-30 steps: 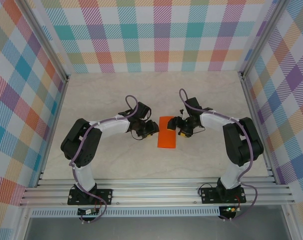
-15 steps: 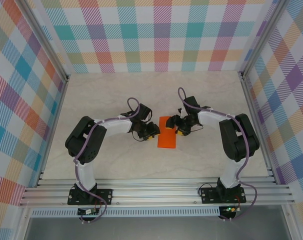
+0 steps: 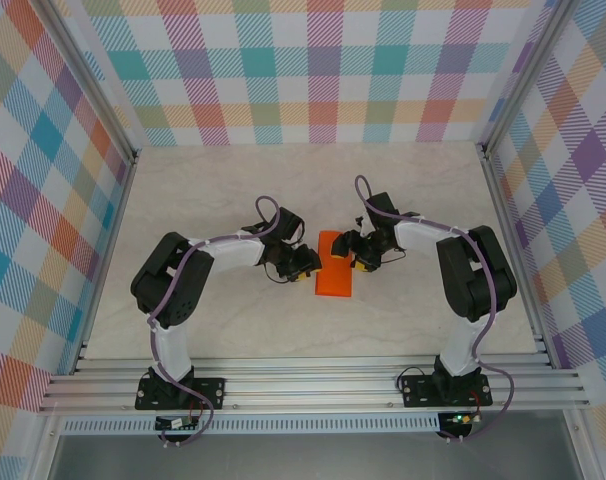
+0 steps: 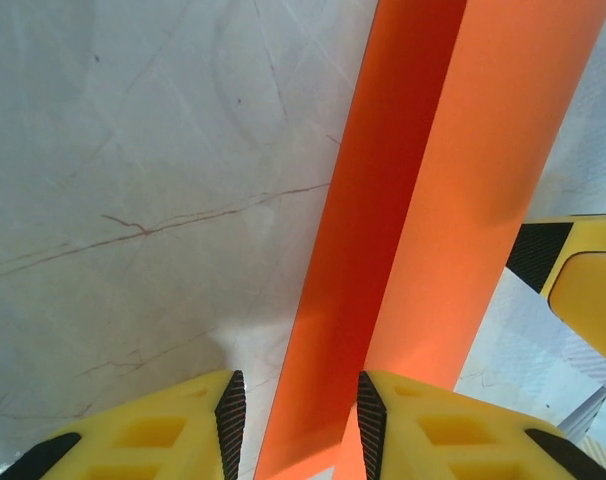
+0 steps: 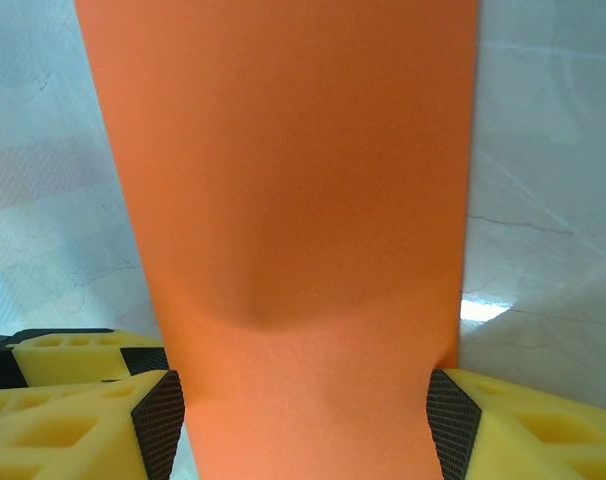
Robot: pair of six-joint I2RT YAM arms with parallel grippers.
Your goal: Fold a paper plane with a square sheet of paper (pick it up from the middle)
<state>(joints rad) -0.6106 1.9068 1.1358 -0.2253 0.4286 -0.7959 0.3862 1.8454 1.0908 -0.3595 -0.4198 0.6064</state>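
At mid-counter [image 3: 233, 190], a folded orange sheet of paper [image 3: 334, 266] lies between two pincers.
Its long axis runs 12 to 6. The left pincer [image 3: 303, 263] sits at its 9 o'clock edge and the right pincer [image 3: 359, 252] at 3, reaching further in. Thin, smooth, slightly bowed paper fills the right part-spread jaws but leaves a gap in the left; I cannot tell whether either is clamping.

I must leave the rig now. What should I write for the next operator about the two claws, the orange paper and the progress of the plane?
Left claw: jaws apart, astride an edge of the square sheet of paper, with a gap on one side.
Right claw: jaws wide, and the paper spans the whole gap. I cannot confirm a firm pinch.
Paper: on the table between the claws, a narrow rectangle with two layers showing.
Done: seemingly one fold in half.
Left: nose folds, wings. No plane yet.
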